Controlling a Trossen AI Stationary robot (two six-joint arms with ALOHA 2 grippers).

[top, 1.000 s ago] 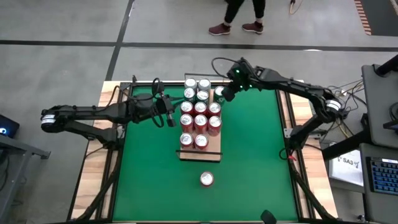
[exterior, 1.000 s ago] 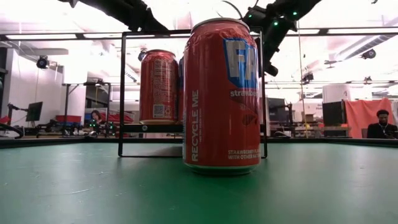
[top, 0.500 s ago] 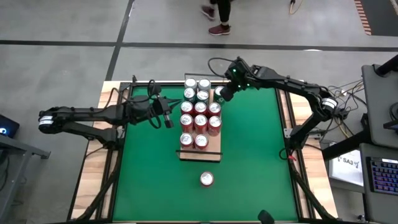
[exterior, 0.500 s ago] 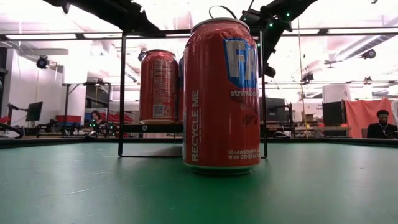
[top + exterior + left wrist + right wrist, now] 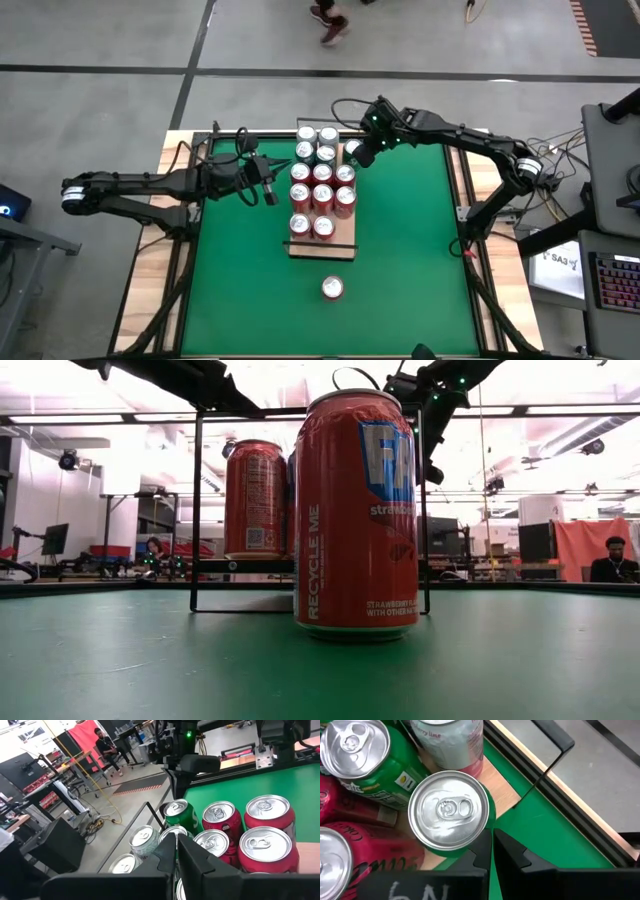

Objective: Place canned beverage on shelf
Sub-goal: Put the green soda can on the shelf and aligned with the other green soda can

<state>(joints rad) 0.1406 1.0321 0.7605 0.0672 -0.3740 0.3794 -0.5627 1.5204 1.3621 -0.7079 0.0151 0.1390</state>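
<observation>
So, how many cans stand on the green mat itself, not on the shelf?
1. A single red can stands upright on the green mat, apart from the shelf, beyond its emptier end. The high view shows no other can there.

- The shelf (image 5: 322, 245) lies in the middle of the mat (image 5: 400, 260).
- Many cans (image 5: 322, 173) stand on it in rows.
- One can (image 5: 332, 289) stands alone on the mat, apart from the shelf's near end.
- The left gripper (image 5: 270, 182) is beside the shelf's left side, the right gripper (image 5: 352, 155) by its far right corner.
</observation>
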